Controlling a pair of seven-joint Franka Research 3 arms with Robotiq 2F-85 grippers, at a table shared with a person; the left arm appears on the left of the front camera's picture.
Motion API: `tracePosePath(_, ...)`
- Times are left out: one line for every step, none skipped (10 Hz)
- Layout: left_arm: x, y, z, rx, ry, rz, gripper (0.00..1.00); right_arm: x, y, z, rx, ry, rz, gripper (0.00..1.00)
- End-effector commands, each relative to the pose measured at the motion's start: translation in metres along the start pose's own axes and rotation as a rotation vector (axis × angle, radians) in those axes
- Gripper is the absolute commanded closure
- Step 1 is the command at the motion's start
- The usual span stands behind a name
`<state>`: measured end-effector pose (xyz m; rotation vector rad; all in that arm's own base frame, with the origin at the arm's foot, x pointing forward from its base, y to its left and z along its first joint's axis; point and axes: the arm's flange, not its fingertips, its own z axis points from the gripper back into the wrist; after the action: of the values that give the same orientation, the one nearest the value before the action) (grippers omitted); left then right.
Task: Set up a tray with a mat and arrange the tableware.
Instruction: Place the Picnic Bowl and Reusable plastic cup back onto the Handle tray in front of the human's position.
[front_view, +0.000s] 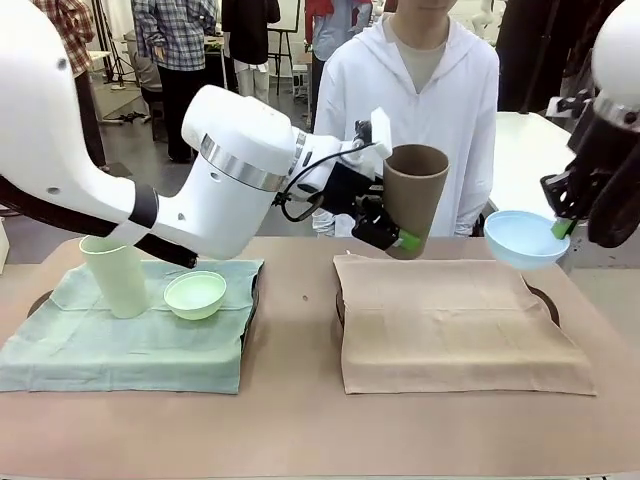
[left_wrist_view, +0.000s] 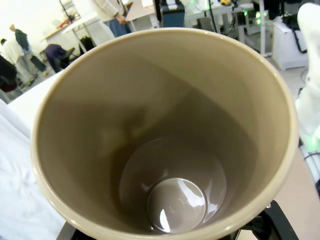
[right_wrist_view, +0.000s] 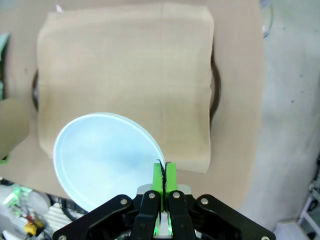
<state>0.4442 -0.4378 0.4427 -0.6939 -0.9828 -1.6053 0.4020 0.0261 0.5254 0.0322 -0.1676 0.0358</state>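
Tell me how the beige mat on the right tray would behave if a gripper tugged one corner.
The beige mat is probably floppy: its far edge shows small wrinkles and a fold line, and it drapes over the tray rim. With nothing on it, a tug would likely slide or bunch it. It looks light, thin cloth.

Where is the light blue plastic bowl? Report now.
In the front view, the light blue round plastic bowl hangs at right, pinched by its rim in the right gripper, above the beige cloth mat's far right corner.
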Motion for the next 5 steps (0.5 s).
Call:
tracePosePath(-0.032, 0.015, -0.017, 0.011, -0.064, -0.020, 0.19, 0.030, -0.003, -0.037, 0.017, 0.007, -0.013, 0.98)
tracePosePath(-0.050, 0.020, -0.028, -0.004, -0.057, -0.001, 0.19, 0.044, -0.002, -0.063, -0.002, 0.023, -0.027, 0.98)
tracePosePath(-0.062, 0.022, -0.037, -0.019, -0.049, 0.012, 0.19, 0.053, -0.002, -0.083, -0.007, 0.036, -0.034, 0.98)
tracePosePath(-0.076, 0.031, -0.048, -0.041, -0.042, 0.006, 0.19, 0.067, -0.003, -0.106, -0.012, 0.024, -0.048, 0.98)
tracePosePath(-0.082, 0.025, -0.056, -0.043, -0.042, 0.012, 0.19, 0.067, -0.002, -0.120, -0.014, 0.031, -0.043, 0.98)
